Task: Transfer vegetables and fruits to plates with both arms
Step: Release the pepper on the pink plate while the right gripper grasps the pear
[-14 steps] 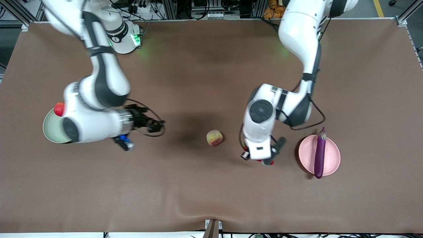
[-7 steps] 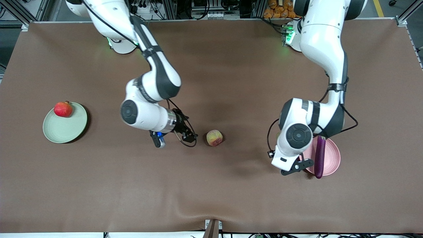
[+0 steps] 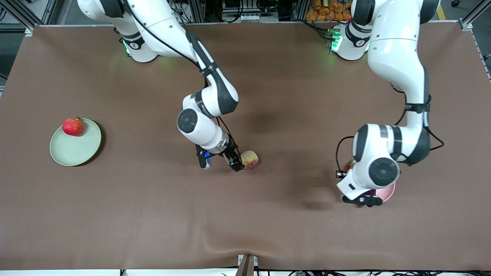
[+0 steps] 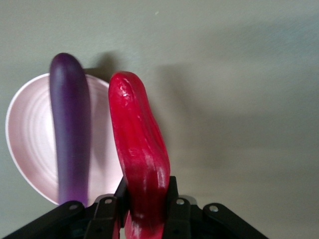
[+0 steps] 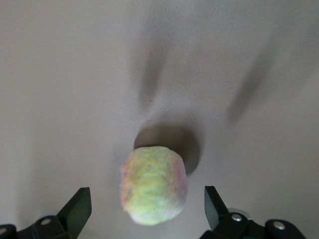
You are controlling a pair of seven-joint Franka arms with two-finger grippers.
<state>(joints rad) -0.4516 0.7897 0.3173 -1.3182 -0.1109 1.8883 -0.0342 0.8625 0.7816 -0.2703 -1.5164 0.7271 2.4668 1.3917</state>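
Front view: 2 plates, 2 fruits, 2 vegetables. Green plate (image 3: pixel 75 147) carries 1 red pomegranate (image 3: pixel 73 127) on its rim. Pale yellow-pink peach (image 3: pixel 249 160) sits mid-table; right gripper (image 3: pixel 221 162) over it, jaws spread wide. Left gripper (image 4: pixel 142 209) clamps glossy red chili (image 4: pixel 139 149) over pink plate (image 4: pixel 30 144), beside purple eggplant (image 4: pixel 70 134) lying across plate.

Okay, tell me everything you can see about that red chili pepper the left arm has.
The red chili pepper is glossy, bright red and elongated, with a lumpy, slightly wrinkled skin and a rounded tip. Its stem end sticks out past the fingers of the left gripper, which is shut on the body. It hangs in the air, tip pointing away from the gripper, above the rim of the pink plate, alongside the purple eggplant lying on that plate. Nothing but the gripper touches it.
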